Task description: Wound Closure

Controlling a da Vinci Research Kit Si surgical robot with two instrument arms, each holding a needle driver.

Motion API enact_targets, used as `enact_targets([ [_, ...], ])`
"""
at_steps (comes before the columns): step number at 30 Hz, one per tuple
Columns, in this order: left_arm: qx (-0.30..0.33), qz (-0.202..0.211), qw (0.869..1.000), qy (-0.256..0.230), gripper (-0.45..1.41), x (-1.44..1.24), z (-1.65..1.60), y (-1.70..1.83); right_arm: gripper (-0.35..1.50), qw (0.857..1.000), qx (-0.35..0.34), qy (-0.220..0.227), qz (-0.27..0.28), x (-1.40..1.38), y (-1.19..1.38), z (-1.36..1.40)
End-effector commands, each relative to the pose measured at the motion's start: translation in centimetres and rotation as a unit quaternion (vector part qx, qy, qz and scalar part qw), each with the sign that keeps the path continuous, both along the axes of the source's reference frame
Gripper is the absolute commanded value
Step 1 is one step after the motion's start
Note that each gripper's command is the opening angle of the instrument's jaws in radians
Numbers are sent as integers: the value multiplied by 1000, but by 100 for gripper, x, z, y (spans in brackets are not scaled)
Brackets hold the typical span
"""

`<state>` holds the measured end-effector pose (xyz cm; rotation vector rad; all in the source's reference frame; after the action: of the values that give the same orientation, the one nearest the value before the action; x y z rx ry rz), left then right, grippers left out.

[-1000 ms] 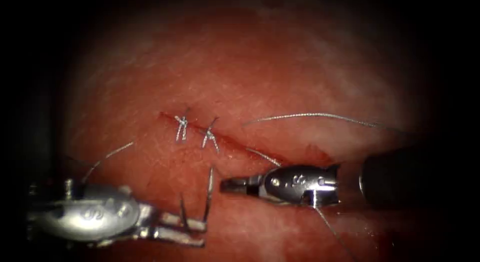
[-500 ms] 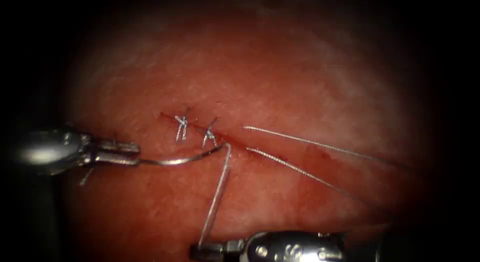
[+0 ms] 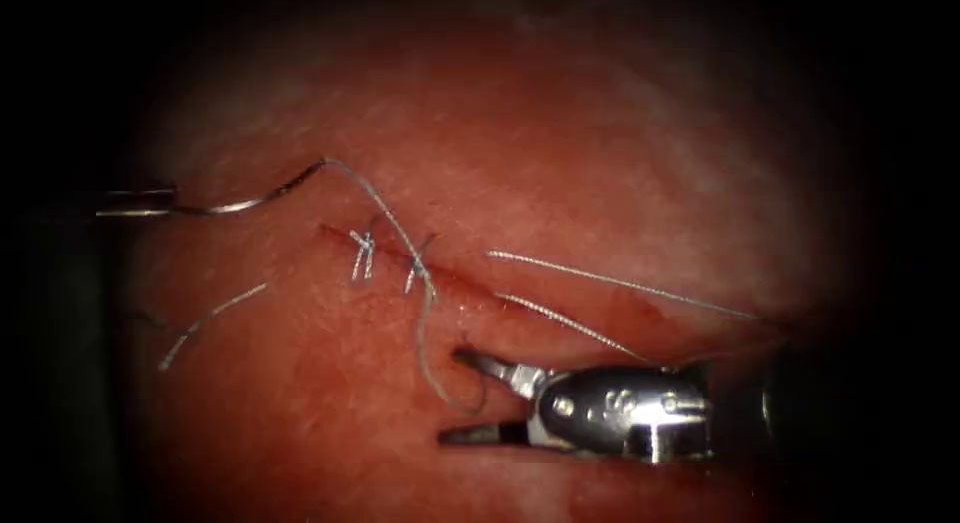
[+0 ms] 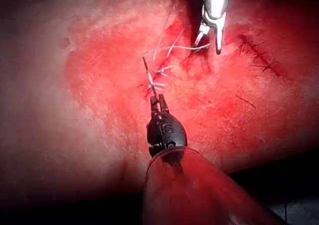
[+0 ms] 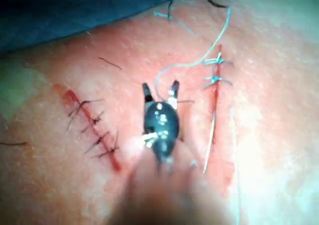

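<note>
The cut runs slantwise across the tissue and carries two tied stitches. At the far left, my left tool is shut on the curved needle near one end. The needle is out of the tissue, left of the cut. Thread trails from it over the stitches into a slack loop. My right tool lies right of that loop, jaws open and holding nothing, with the loop's end between them. The left tool grips the needle. The right tool stands open around the thread.
Two loose strands lie right of the stitches and a cut end lies to the left. A second cut closed with dark stitches sits on the tissue, and blue drape lies beyond its edge.
My left tool carried the needle up and to the left, away from the cut, with thread trailing. My right tool let go of the thread, opened its jaws and moved up toward the cut.
</note>
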<state>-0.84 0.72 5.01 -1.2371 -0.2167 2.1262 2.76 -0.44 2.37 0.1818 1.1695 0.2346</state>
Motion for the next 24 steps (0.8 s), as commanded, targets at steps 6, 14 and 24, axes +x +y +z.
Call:
enact_targets([
  [6,-1,-13,1000,4,-45,13,8,-6,128,1000,-24,-8,-3,3,-10,28],
  [14,-3,-26,1000,3,-45,15,8,-2,120,998,-47,-30,16,13,-5,59],
  [24,-4,-32,999,9,-45,15,9,-2,-35,998,-50,-44,17,-2,-8,61],
])
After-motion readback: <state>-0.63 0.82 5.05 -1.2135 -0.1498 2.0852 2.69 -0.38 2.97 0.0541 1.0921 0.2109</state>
